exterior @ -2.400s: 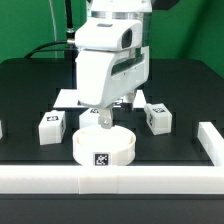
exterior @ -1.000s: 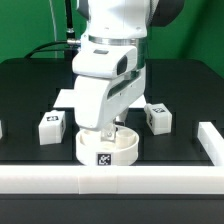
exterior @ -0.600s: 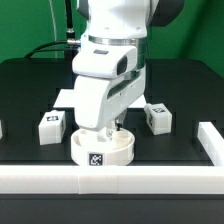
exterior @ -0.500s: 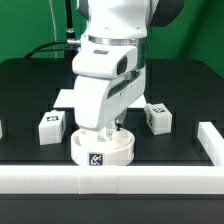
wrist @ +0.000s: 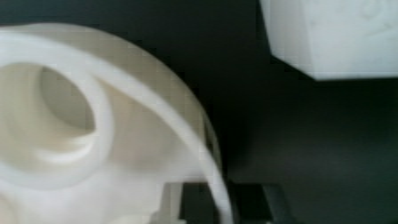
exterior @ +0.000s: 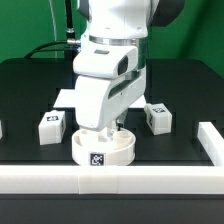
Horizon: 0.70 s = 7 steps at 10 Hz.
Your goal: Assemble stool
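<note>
Seat (exterior: 120, 148): sat on the worktop (exterior: 185, 80) directly beneath the gripper (exterior: 110, 128), rim pinched between its fingers (wrist: 185, 201). Had one leg (exterior: 53, 126) off one side of the gripper, another leg (exterior: 157, 117) off the other.

Probably a robotics lab: black worktop (exterior: 25, 95), white rail (exterior: 150, 180) along its front edge (tagged blocks (exterior: 53, 127) lie about).

In the exterior view the arm (exterior: 108, 75) hides part of the jaws, the back of the seat (exterior: 103, 150) and most of the marker board (exterior: 64, 97). A white part (exterior: 1, 128) is cut off at that view's left edge. The wrist view is blurred: the seat overruns the frame, and a white block (wrist: 338, 35) is cropped at a corner.
</note>
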Each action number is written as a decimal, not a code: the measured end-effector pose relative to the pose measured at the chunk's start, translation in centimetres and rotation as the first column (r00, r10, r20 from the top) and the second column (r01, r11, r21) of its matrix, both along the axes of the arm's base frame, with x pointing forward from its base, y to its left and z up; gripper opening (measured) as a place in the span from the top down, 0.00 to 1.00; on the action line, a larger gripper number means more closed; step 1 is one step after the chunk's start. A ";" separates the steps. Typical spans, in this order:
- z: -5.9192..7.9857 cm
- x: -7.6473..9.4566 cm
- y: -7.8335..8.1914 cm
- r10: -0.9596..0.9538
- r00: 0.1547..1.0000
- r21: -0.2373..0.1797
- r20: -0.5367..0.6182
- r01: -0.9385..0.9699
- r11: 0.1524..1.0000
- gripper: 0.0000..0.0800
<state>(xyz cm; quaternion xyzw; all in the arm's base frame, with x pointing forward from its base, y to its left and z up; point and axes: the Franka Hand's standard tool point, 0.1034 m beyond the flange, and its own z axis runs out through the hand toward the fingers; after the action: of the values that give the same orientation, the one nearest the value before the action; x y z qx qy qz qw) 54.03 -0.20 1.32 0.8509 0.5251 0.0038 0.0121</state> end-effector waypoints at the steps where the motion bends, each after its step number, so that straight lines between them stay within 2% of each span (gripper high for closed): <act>1: 0.1 0.1 1.5 0.024 1.000 0.005 -0.006 -0.024 1.000 0.96; 4: 0.0 1.8 5.0 0.071 0.997 0.022 0.004 -0.071 0.997 0.96; 7: 0.1 3.1 7.3 0.086 0.996 0.033 0.020 -0.086 0.996 0.96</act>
<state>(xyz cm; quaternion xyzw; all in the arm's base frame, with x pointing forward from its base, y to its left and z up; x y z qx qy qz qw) 57.17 7.13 1.40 0.8275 0.5610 0.0210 0.0022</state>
